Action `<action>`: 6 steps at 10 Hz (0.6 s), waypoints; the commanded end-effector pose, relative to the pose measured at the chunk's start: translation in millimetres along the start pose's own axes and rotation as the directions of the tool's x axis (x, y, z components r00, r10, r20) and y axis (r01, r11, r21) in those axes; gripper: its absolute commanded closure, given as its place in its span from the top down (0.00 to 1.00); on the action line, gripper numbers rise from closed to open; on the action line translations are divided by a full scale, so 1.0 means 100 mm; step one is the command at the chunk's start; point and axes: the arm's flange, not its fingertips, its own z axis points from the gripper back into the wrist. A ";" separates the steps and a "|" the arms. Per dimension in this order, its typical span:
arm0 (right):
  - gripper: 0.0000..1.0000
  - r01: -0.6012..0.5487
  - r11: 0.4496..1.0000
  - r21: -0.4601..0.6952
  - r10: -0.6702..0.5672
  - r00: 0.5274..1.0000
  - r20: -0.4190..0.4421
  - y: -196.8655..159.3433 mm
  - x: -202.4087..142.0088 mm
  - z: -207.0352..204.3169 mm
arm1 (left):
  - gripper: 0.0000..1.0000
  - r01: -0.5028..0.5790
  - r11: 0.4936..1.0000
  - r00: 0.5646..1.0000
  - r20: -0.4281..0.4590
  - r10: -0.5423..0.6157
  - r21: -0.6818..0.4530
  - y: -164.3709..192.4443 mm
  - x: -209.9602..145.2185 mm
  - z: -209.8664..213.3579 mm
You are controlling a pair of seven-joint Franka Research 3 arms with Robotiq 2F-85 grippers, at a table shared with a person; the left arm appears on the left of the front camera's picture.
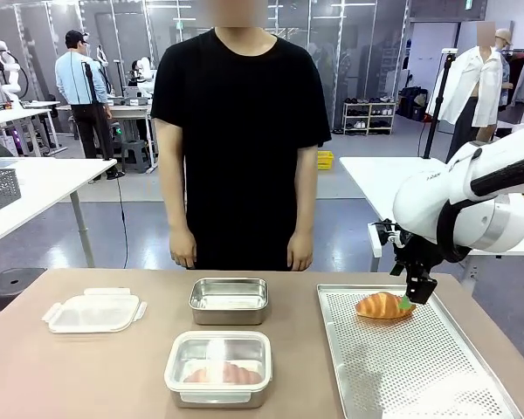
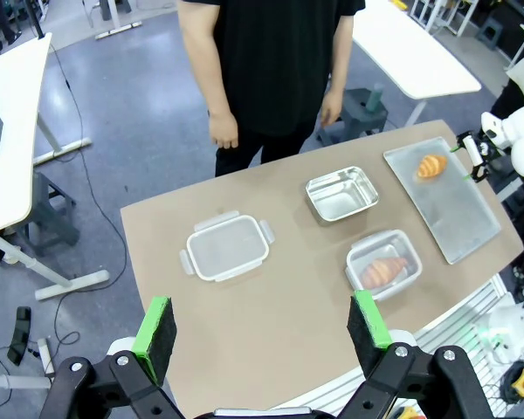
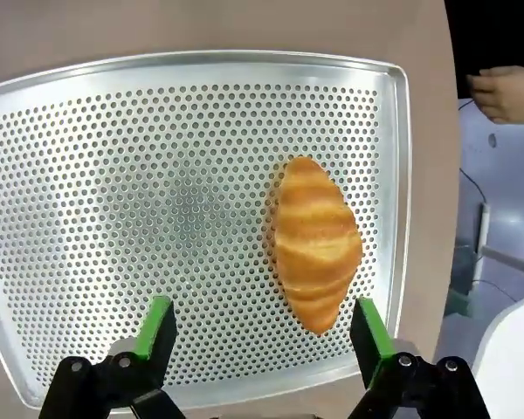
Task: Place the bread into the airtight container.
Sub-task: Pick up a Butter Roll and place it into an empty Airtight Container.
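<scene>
Brown counter (image 1: 87, 375) holds one tray (image 1: 402, 367), one lid (image 1: 94, 312), two containers (image 1: 230, 316) (image 1: 173, 371), two breads (image 1: 384, 305) (image 1: 227, 374). Robot's left fingers (image 2: 155, 336) and right fingers (image 3: 157, 327) are spread apart, empty.

Golden croissant (image 1: 382, 305) lying flat at far end of perforated tray (image 1: 419, 371), robot's right. Open steel container (image 1: 230, 299) sitting upright at desk (image 1: 70, 375) centre; its clear lid (image 1: 94, 311) lying flat to left. Nearer robot, lidded container (image 1: 218, 347) holding 2nd croissant (image 1: 229, 374).

Bright, even overhead lighting fills all 3 views. The perforated tray (image 3: 192, 201) shows a soft central glare, the lidded container (image 1: 218, 356) reflects white streaks; shadows are faint. Wrist views bend at edges.
</scene>
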 end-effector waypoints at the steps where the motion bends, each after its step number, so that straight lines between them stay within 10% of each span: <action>1: 1.00 0.000 1.000 0.000 0.000 1.000 0.000 0.00 0.00 0.00 | 1.00 0.005 1.000 1.000 0.004 -0.005 -0.005 -0.01 0.01 0.02; 6: 1.00 -0.107 0.988 0.113 0.115 0.991 -0.068 -0.57 0.30 -0.35 | 1.00 0.005 1.000 1.000 0.004 -0.005 -0.005 -0.01 0.01 0.02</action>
